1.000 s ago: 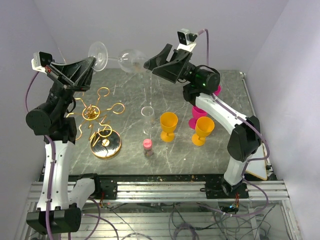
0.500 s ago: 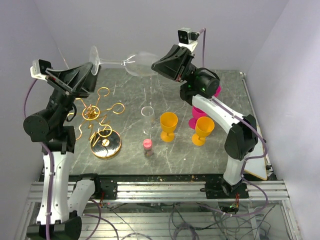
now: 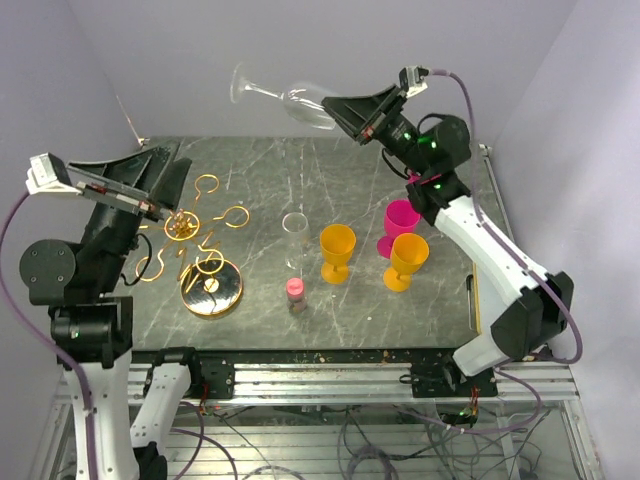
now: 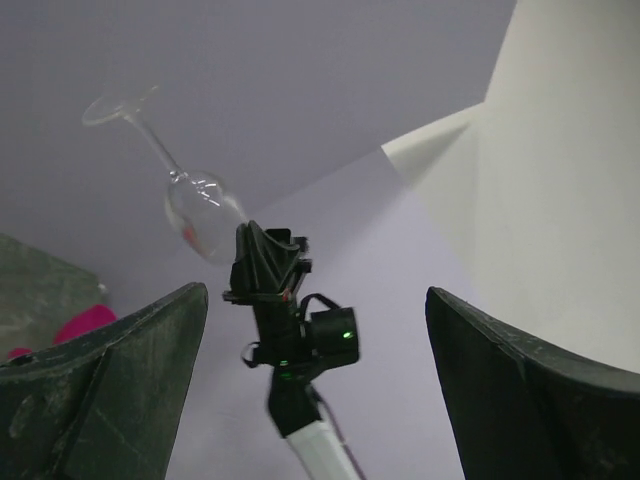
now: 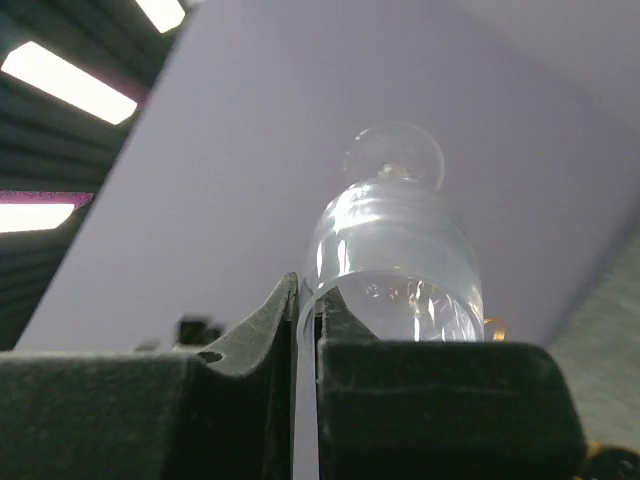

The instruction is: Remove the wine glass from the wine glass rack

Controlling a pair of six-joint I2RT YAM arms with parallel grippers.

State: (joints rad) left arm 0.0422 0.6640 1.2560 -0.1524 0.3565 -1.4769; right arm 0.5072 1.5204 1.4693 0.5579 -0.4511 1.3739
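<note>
The clear wine glass point(image 3: 300, 100) hangs in the air, lying sideways high over the table's back edge, well apart from the gold wine glass rack point(image 3: 210, 288) at the left. My right gripper point(image 3: 342, 108) is shut on the glass's bowl rim, and the glass's foot point(image 3: 240, 84) points left. The right wrist view shows the fingers point(image 5: 250, 340) pinching the rim of the wine glass point(image 5: 395, 255). My left gripper point(image 3: 165, 185) stands open and empty above the rack's curled arms. From the left wrist the wine glass point(image 4: 195, 210) shows far off between the wide-spread fingers point(image 4: 110, 380).
Two orange goblets point(image 3: 337, 250) point(image 3: 405, 260) and a pink goblet point(image 3: 400, 218) stand at centre right. A tall clear glass point(image 3: 295, 235) and a small pink-capped bottle point(image 3: 295, 292) stand just right of the rack's round base. Walls close in on both sides.
My left gripper let go of the glass's foot, opened wide and drew back to the lower left. The right gripper shut on the bowl's rim and carried the glass up and to the right.
</note>
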